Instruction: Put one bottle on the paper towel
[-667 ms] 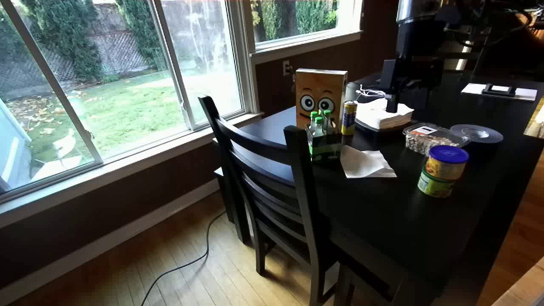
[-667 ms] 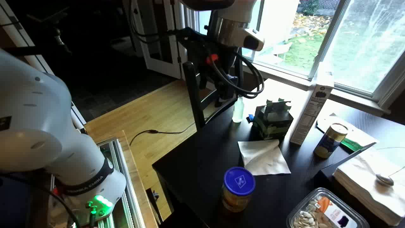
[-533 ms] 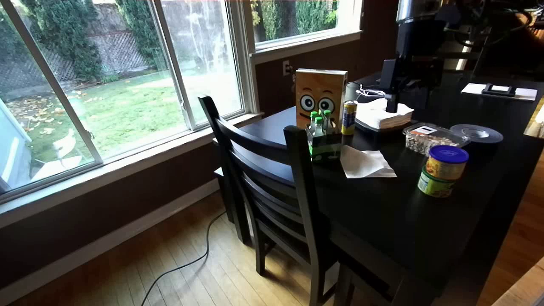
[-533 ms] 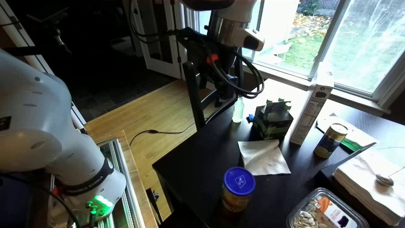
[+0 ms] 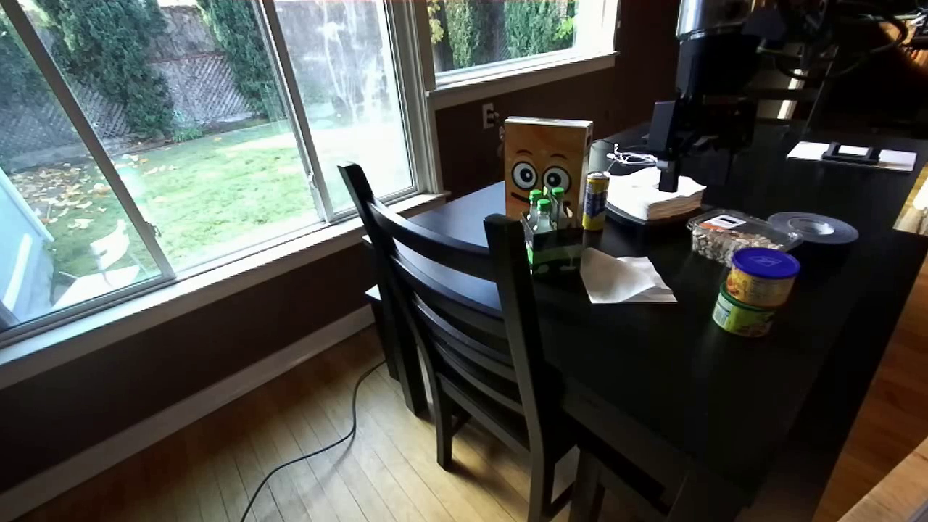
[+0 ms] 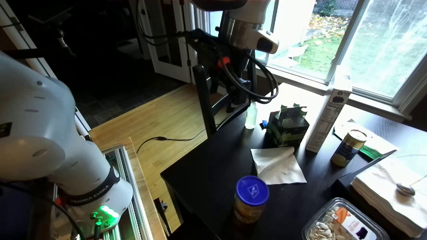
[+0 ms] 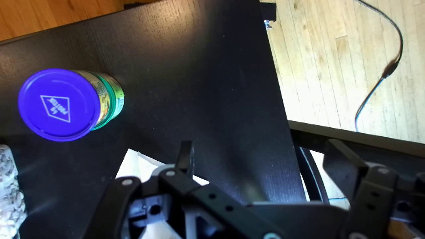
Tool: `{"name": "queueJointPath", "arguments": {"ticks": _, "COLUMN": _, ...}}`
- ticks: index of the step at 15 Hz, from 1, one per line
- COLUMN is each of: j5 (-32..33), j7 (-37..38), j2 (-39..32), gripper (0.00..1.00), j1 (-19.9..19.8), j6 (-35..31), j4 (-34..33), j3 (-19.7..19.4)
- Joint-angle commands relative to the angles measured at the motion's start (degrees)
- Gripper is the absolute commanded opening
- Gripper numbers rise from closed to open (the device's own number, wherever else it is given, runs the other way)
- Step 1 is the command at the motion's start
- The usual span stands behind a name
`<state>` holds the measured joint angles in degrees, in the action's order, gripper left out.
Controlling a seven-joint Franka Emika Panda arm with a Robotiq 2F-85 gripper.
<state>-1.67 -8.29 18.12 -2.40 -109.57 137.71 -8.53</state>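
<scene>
A pale whitish-green bottle stands upright on the black table near its chair-side edge in an exterior view. It is hidden in the other views; a faint pale reflection shows on the table in the wrist view. The white, slightly rumpled paper towel lies flat, also seen in an exterior view and partly in the wrist view. My gripper is open, its fingers wide apart with nothing visible between them. In both exterior views the gripper is raised above the table.
A dark carton holds several green-capped bottles beside the towel. Behind stand a tall box and a can. Stacked cans, a seed tub and napkins surround the towel. A chair adjoins the table.
</scene>
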Motion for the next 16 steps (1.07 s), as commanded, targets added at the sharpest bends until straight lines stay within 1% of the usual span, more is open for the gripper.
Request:
{"name": "queueJointPath", "arguments": {"ticks": 1, "j5": -0.22, "j7": -0.2, "j2": -0.05, "gripper": 1.0, "j1": -0.77, "j6": 0.09, "j4": -0.07, "j3": 0.71}}
{"name": "queueJointPath", "arguments": {"ticks": 7, "j5": -0.22, "j7": -0.2, "j2": -0.05, "gripper": 1.0, "j1": -0.77, "j6": 0.09, "j4": -0.07, "j3": 0.71}}
{"name": "queueJointPath", "arguments": {"ticks": 10, "j5": 0.32, "j7": -1.49, "j2": -4.98, "gripper": 1.0, "j1": 0.9, "j6": -0.29, "j4": -3.05, "j3": 2.4}}
{"name": "queueJointPath", "arguments": {"ticks": 11, "j5": 1.17, "j7": -1.28, "j2": -7.1, "gripper": 1.0, "j1": 1.48, "j6": -1.0, "j4": -3.89, "j3": 3.49}}
{"name": "queueJointPath", "arguments": {"ticks": 14, "j5": 4.74, "j7": 0.14, "j2": -12.01, "gripper": 1.0, "j1": 2.63, "j6": -6.61, "j4": -6.51, "j3": 7.0}}
{"name": "queueJointPath", "arguments": {"ticks": 15, "j5": 6.52, "j7": 0.62, "j2": -13.56, "gripper": 1.0, "j1": 2.76, "j6": -8.94, "j4": -7.71, "j3": 7.82}}
{"name": "queueJointPath", "arguments": {"ticks": 16, "j5": 7.31, "j7": 0.48, "j2": -15.11, "gripper": 1.0, "j1": 2.87, "j6": -9.9, "j4": -9.18, "j3": 8.28}}
